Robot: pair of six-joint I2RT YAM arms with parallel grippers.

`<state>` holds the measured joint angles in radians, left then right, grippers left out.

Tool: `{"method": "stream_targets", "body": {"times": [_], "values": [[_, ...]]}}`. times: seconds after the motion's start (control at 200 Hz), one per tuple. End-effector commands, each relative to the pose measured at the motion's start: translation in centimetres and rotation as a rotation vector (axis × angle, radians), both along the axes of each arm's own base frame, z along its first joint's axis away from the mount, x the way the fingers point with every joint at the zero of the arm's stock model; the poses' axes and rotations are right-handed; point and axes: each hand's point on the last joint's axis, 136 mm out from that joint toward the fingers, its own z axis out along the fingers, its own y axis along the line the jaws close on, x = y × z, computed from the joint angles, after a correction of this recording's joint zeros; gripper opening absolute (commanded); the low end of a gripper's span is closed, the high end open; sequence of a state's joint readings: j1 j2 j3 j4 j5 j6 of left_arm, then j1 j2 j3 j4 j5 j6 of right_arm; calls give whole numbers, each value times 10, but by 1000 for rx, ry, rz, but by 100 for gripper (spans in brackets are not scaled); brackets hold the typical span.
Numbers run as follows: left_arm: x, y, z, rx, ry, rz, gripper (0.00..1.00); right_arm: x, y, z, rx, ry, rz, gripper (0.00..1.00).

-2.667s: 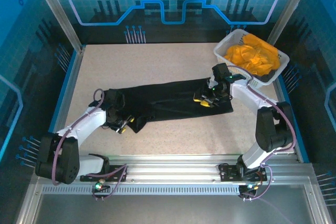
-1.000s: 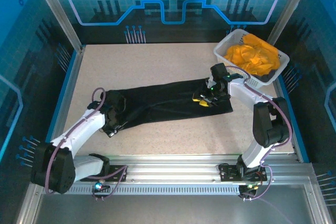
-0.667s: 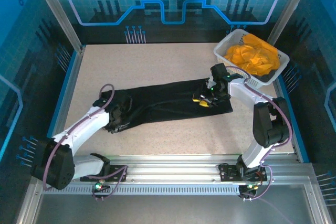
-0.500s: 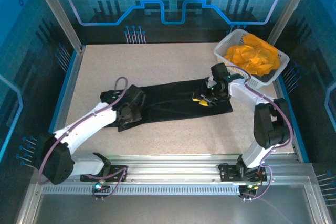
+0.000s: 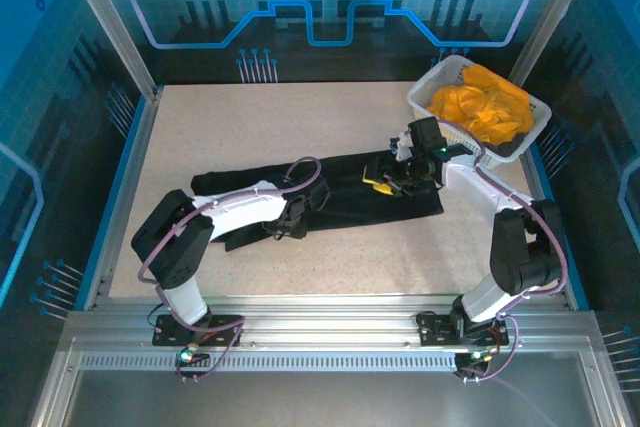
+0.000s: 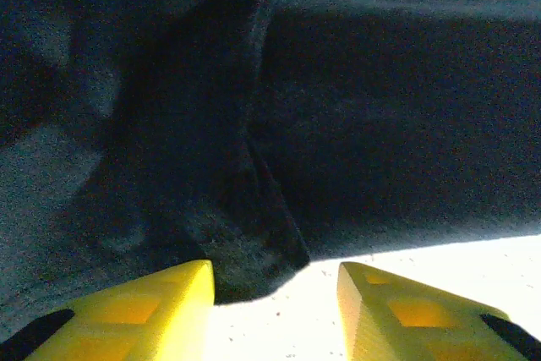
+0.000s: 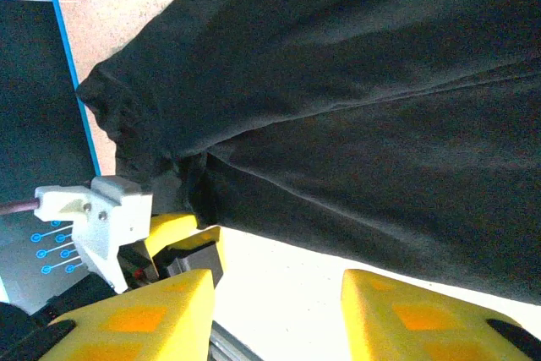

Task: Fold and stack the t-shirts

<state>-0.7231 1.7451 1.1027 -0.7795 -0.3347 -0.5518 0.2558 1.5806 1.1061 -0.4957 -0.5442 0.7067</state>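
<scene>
Overhead view: the black t-shirt lies as a long folded strip across the middle of the bench, running from the left half toward the right edge. The orange t-shirts sit heaped in the white basket at the far right corner, well apart from the black one.

You see the left hand over the near edge of the strip, about midway along it. The right hand is above the right part of the strip, near the basket.

Left wrist view: the left hand has its two yellow fingers spread, with bright bare bench between them. The near edge of the black t-shirt dips down just ahead of the tips. You can see nothing pinched.

Right wrist view: the right hand is also spread, its yellow fingers apart over bare bench. The black t-shirt fills the space beyond the tips, its bunched end lying by the blue edge of the bench. No cloth sits between these fingers.
</scene>
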Motion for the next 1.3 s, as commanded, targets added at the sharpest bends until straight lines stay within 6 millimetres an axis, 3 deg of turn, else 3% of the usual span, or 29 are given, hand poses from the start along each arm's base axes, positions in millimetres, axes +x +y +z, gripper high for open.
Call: {"method": "stream_targets", "body": {"times": [0.0,0.19,0.445,0.495,0.54,0.575,0.815,0.98,1.115,1.296], "values": [[9,6,4,73,-34,-44,34,-5,-2,6,27,-3,-1,46],[17,4,9,84,-62,-53,0,-4,-3,2,28,9,-4,46],[3,-19,36,-118,-60,-3,0,-1,-4,1,10,14,-3,45],[0,-14,41,-133,-67,23,16,0,-4,0,11,18,-3,45],[-2,-5,46,-137,-79,61,38,0,-3,-2,12,22,-2,46],[-2,5,50,-148,-86,104,44,0,-3,-2,13,24,-2,46],[15,103,55,-413,-196,473,44,2,13,4,66,-7,55,46],[26,157,32,-440,-223,620,45,1,36,18,91,-47,135,47],[30,179,13,-441,-214,676,46,2,39,20,94,-47,135,48],[29,186,-2,-429,-188,690,46,-3,37,17,86,-39,135,48]]}}
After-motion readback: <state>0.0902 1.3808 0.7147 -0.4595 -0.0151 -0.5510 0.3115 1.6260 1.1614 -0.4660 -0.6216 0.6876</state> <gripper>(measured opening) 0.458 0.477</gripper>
